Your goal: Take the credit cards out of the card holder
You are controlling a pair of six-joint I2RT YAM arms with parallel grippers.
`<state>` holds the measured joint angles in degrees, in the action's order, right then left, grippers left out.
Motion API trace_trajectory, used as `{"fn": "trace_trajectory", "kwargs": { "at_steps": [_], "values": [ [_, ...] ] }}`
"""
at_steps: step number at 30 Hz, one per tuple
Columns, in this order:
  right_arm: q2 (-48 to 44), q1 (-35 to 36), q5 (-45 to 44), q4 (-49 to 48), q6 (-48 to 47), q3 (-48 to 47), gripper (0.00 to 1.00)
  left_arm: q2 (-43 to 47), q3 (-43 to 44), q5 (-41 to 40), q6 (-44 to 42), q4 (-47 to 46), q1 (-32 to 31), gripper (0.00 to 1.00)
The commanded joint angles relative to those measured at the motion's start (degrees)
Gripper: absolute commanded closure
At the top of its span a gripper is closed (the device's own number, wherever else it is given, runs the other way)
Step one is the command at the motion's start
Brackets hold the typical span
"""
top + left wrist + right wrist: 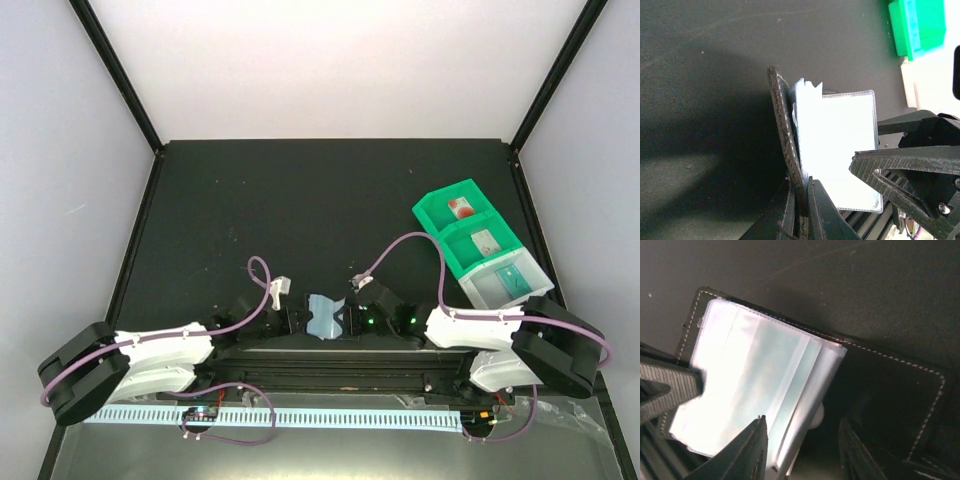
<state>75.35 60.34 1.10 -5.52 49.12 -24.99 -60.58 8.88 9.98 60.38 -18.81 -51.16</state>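
Now, left pincer [801, 195] clamps the card holder [782, 130] by its cover, near middle of the table [300, 200]; right pincer [802, 432], half open, seemingly empty, could pinch the clear sleeves [740, 375] and yank it loose.

Black tabletop [300, 200]. Green compartment tray [437, 240] sits on its right side. Open card holder [322, 315] is at the near-edge middle.

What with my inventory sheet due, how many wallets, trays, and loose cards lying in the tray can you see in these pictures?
Black folding leather wallet: 1
Green plastic compartment tray: 1
Small flat cards lying in the tray, one per compartment: 3
Total: 5
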Motion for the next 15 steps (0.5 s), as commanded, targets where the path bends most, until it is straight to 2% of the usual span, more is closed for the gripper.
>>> {"fn": "trace_trajectory", "kwargs": {
  "at_steps": [1, 4, 6, 11, 15],
  "values": [
    [-1.6, 0.0, -3.9, 1.6, -0.8, 0.5, 0.63, 0.3, -0.3, -2.4, 0.6, 1.8, -0.4, 0.98],
    [-1.9, -0.1, -6.8, 4.5, -1.8, -0.1, 0.74, -0.3, -0.3, -2.3, 0.7, 1.5, -0.4, 0.98],
    [-2.7, -0.1, -9.5, 7.7, -2.4, -0.6, 0.75, -0.4, -0.4, -2.3, 1.0, 1.2, -0.4, 0.99],
    [-8.4, -0.1, -10.5, 15.2, -3.8, -3.7, 0.62, -0.5, -0.5, -2.0, 1.3, 0.4, -0.4, 0.98],
    [-13.0, 0.0, -7.0, 14.2, -4.3, -4.5, 0.49, -1.0, 0.0, -1.6, 1.4, -0.2, -0.4, 0.98]
  ]
}}
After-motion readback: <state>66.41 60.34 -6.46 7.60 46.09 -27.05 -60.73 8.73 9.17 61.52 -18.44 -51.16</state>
